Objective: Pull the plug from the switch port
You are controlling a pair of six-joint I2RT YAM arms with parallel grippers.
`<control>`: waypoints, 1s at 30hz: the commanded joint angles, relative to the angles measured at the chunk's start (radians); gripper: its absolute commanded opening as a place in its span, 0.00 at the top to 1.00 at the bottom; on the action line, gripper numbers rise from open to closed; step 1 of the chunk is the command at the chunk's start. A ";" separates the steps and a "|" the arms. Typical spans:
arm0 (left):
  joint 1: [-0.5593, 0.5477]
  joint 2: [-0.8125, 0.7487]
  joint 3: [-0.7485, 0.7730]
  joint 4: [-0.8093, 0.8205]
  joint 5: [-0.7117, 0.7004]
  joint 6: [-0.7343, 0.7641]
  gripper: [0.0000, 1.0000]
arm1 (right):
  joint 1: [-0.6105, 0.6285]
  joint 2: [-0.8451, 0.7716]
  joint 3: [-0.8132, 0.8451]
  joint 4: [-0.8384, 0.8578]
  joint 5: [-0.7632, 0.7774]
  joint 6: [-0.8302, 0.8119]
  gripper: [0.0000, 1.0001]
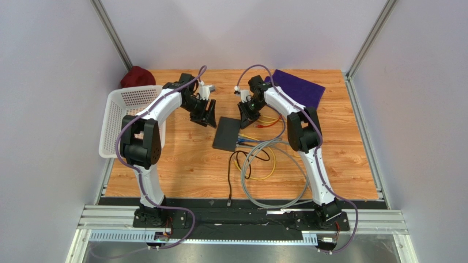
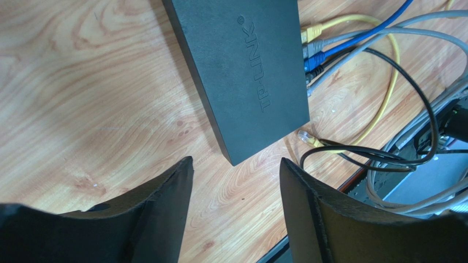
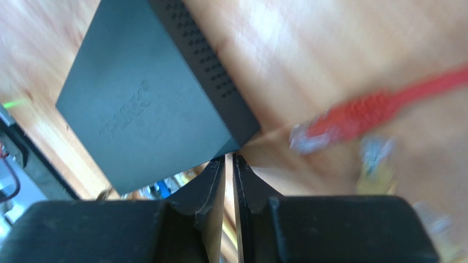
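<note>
The switch (image 1: pixel 227 133) is a flat black box lying on the wooden table; it also shows in the left wrist view (image 2: pixel 241 71) and in the right wrist view (image 3: pixel 148 98). Yellow, grey and blue plugs (image 2: pixel 312 49) sit in the ports on its right side (image 1: pixel 240 140). My left gripper (image 1: pixel 204 115) is open and empty, hovering just left of the switch's far corner (image 2: pixel 236 164). My right gripper (image 1: pixel 247 112) is down at the table just off the switch's far right corner, its jaws nearly closed with nothing between them (image 3: pixel 229 159).
A loose red plug (image 3: pixel 351 118) and its cable (image 1: pixel 269 123) lie right of the switch. A loose yellow plug (image 2: pixel 305 137) and coils of grey, black and yellow cable (image 1: pixel 263 164) lie nearer the front. A white mesh basket (image 1: pixel 123 118) stands left, a purple cloth (image 1: pixel 299 87) at the back right.
</note>
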 commanded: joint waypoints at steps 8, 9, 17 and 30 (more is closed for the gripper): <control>0.006 0.020 -0.026 0.026 -0.037 -0.047 0.31 | 0.047 0.033 0.174 0.061 0.004 0.008 0.81; 0.006 0.030 -0.024 0.026 -0.037 -0.047 0.31 | 0.034 0.022 0.165 0.057 0.004 0.002 0.78; 0.006 0.105 0.012 0.021 -0.053 -0.069 0.32 | -0.033 -0.041 0.077 -0.017 -0.130 -0.107 0.39; 0.006 0.212 0.048 0.013 -0.004 -0.072 0.40 | -0.033 0.049 0.135 -0.160 -0.413 -0.279 0.39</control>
